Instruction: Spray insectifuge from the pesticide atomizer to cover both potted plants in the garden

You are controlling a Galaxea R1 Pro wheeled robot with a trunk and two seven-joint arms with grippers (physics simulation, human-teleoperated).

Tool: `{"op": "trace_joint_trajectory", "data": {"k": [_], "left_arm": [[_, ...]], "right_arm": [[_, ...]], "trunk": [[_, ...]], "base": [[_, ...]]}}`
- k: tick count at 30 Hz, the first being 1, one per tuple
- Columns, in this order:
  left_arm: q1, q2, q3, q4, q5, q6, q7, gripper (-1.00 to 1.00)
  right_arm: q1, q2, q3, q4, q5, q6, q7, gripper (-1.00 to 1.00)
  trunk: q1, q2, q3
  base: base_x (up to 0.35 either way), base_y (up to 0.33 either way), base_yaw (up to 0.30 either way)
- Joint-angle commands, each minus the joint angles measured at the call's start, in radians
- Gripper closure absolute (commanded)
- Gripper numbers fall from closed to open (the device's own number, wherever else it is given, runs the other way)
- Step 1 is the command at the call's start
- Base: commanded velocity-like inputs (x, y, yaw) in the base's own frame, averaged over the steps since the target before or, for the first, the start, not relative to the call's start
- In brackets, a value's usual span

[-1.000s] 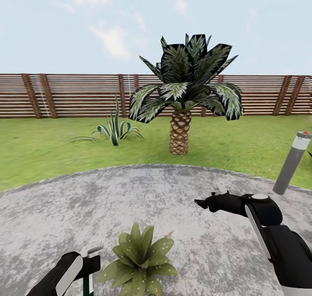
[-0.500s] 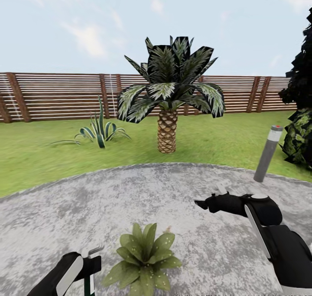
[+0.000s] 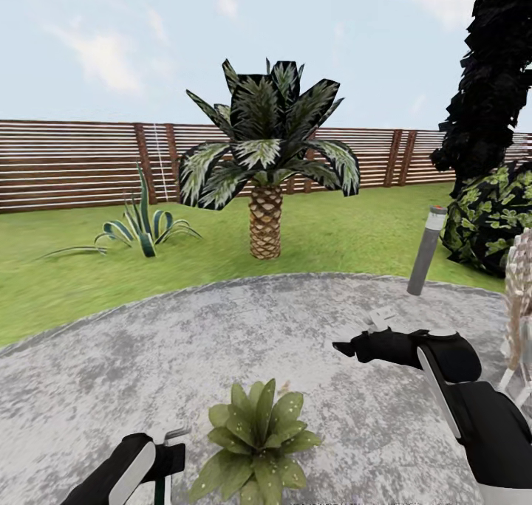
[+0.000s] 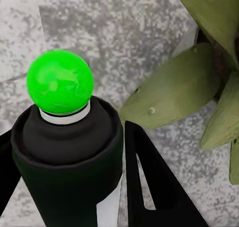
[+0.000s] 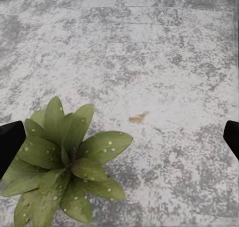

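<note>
The left gripper is seen closed around the pesticide atomizer, a dark bottle with a white collar and a bright green ball on top in the left wrist view; black fingers are pressed against the bottle's sides. In the head view this gripper is held low at the lower left, with a whitish trigger piece showing above it, just beside the potted plant.

The right gripper is held out over the round gravelly patio, above and to the right of the plant and well apart from it. Its black fingertips are seen at the two opposite edges of the right wrist view, spread wide with nothing between them.

The plant is a rosette of pointed green leaves standing on the grey patio. Tiny whitish specks of insectifuge are dotted over the leaves. A small brown scrap lies on the paving near the plant.

Beyond the patio, green lawn is seen, with a palm, a striped-leaf bush, a grey bollard lamp and a slatted wooden fence.
</note>
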Motion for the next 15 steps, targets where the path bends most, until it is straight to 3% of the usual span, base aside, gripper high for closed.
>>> {"op": "trace_joint_trajectory", "data": {"k": [1, 9, 15], "left_arm": [[0.000, 0.001, -0.006, -0.002, 0.010, 0.001, 0.009, 1.00], [-0.001, -0.005, -0.007, -0.002, 0.011, 0.001, 0.009, 1.00], [0.000, -0.036, -0.010, 0.000, 0.006, 0.002, 0.012, 1.00]], "right_arm": [[-0.002, 0.000, 0.001, -0.001, 0.009, 0.004, 0.007, -1.00], [-0.003, 0.000, -0.001, 0.000, 0.008, 0.004, 0.006, -1.00], [-0.009, 0.002, 0.003, 0.023, 0.009, 0.004, -0.003, -1.00]], "trunk": [[0.000, -0.001, -0.002], [0.000, -0.001, -0.007], [0.000, -0.001, -0.010]], "base": [[0.000, 0.335, -0.261], [-0.001, 0.337, -0.261], [-0.087, 0.327, -0.263]]}}
